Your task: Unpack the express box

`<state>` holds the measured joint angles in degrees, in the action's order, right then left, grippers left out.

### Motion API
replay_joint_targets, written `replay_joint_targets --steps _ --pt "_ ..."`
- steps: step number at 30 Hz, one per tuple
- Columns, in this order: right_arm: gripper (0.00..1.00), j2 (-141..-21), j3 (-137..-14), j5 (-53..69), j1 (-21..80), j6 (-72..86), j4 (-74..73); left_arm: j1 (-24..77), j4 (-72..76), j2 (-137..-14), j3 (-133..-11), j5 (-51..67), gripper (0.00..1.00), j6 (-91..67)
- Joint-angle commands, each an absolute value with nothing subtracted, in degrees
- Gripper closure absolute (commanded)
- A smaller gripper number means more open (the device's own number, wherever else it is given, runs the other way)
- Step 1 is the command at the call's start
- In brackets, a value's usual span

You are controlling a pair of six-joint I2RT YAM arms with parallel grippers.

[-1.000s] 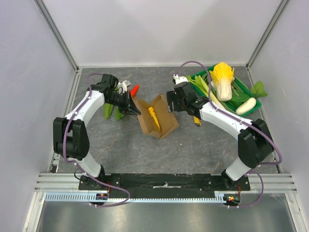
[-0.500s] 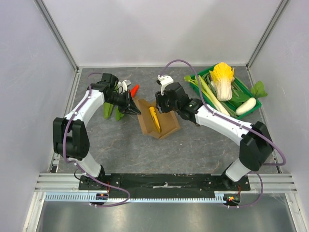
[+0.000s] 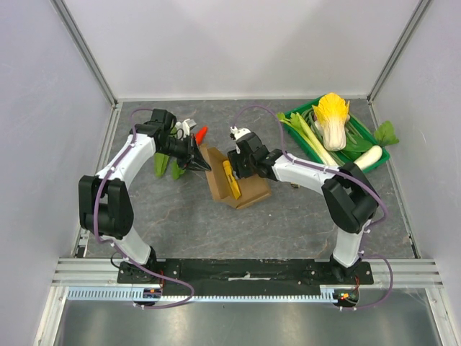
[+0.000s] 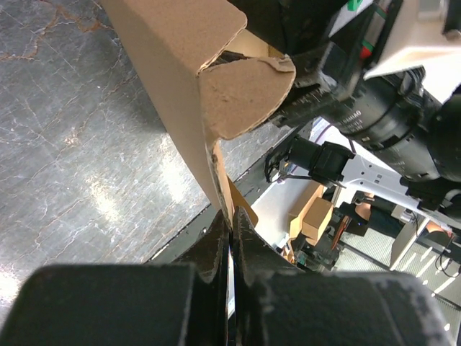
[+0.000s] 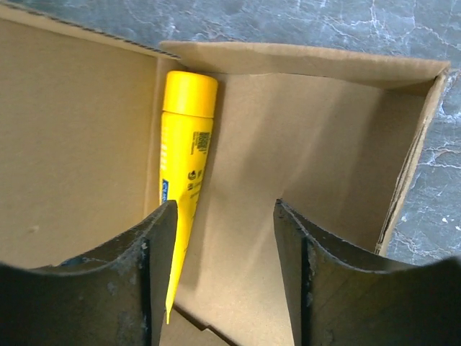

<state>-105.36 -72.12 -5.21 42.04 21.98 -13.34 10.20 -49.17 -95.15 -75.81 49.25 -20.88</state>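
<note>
The express box (image 3: 248, 189) lies open mid-table, a brown cardboard box with its flap lid (image 3: 209, 158) raised on the left. A yellow tube (image 3: 230, 179) lies inside along its left wall. My left gripper (image 3: 202, 165) is shut on the flap lid's edge (image 4: 220, 180) and holds it up. My right gripper (image 3: 235, 167) is open and hovers just above the box's inside. In the right wrist view the yellow tube (image 5: 184, 155) lies by the left finger (image 5: 155, 238), and bare box floor (image 5: 317, 144) shows between the jaws of this gripper (image 5: 225, 220).
A green crate (image 3: 378, 156) at the back right holds a napa cabbage (image 3: 333, 120), leeks and a white radish (image 3: 367, 157). A red pepper (image 3: 201, 134) and green vegetables (image 3: 161, 164) lie behind my left arm. A small dark and yellow object (image 3: 293, 181) lies right of the box.
My right arm has swung left from beside the box's right side to above its inside, near the yellow tube. My left gripper has stayed on the flap.
</note>
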Motion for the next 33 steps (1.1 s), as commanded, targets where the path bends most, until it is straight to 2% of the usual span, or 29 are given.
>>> replay_joint_targets --steps 1,11,19,28,33 --pt "0.36 -107.3 -72.0 -6.9 41.2 23.6 -12.7 9.8 -47.7 -90.8 -74.3 52.1 0.96 -18.3" --pt "0.35 -108.7 -72.7 -2.9 37.8 25.6 -14.6 7.1 -47.2 -86.6 -67.9 50.1 0.94 -17.1" --pt "0.24 -104.5 -72.6 4.4 38.5 22.1 -10.5 7.1 -46.1 -87.7 -69.7 52.1 0.9 -18.4" --pt "0.25 -109.4 -74.0 6.0 41.9 20.3 -10.5 7.0 -46.1 -88.2 -69.4 52.5 0.88 -18.5" --pt "0.3 -111.8 -75.4 5.8 43.0 20.3 -10.6 7.1 -46.1 -88.5 -68.7 52.6 0.89 -18.4"
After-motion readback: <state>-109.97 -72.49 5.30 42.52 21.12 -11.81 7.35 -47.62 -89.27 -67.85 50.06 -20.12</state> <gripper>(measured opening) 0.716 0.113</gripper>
